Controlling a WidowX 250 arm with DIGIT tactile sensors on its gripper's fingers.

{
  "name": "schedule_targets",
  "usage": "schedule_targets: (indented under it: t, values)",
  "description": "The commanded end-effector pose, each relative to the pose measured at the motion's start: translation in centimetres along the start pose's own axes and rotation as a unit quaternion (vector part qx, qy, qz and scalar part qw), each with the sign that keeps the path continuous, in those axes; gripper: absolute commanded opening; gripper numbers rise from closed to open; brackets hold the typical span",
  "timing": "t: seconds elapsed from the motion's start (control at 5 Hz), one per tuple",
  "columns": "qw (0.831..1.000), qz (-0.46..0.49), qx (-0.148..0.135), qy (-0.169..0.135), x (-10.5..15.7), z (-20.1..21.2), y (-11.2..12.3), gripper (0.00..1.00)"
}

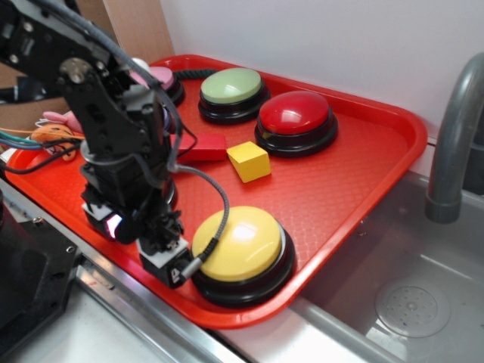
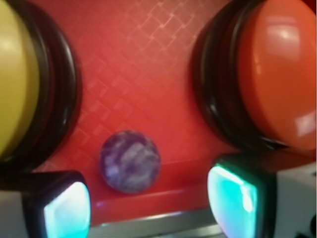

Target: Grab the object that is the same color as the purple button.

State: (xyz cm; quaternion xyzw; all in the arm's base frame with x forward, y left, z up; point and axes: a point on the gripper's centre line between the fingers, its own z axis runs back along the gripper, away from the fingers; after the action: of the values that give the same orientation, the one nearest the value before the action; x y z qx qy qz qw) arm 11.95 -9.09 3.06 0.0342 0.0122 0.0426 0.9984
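- descending over the near edge of the red tray, the gripper sits low between the yellow button and a second button at its other side.
- the fingers are spread wide and hold nothing; both lit pads show in the wrist view, one at lower left, one at lower right.
- key relation: the purple ball lies on the tray floor in the gap between the two pads, closer to the left pad and slightly ahead of the fingertips. it touches neither pad as far as the wrist view shows.
- the ball is round, so no long axis governs the grasp; closing direction is not critical.
- judgement: the next move calls for a small advance and centring toward the ball before closing, since a round object off centre may roll away along the tray lip.
- the ball is hidden behind the arm in the exterior view.
- counts, exterior view: one yellow button, one red button, one green button, one pink button, one yellow cube, one flat red block.
- the purple button is not clearly visible; the arm covers that area. the wrist view shows an orange-red dome at right.
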Motion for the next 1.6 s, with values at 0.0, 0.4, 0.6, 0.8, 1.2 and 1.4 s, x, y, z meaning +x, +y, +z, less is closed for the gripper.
schedule_targets:
  t: [0.0,0.4,0.6,0.8,1.2,1.4]
  values:
    - [1.000,0.008,-0.004,-0.008,0.1,-0.3,0.1,1.00]
    - [0.999,0.014,-0.018,-0.026,0.2,-0.4,0.5,0.00]
    - [0.999,0.016,-0.019,-0.026,0.2,-0.5,0.6,0.00]
    - [0.999,0.014,-0.019,-0.026,0.4,-0.5,0.5,0.00]
    - [0.998,0.000,-0.045,-0.031,1.8,3.1,0.9,0.00]
    - [0.997,-0.040,-0.033,-0.061,3.5,8.1,2.4,0.00]
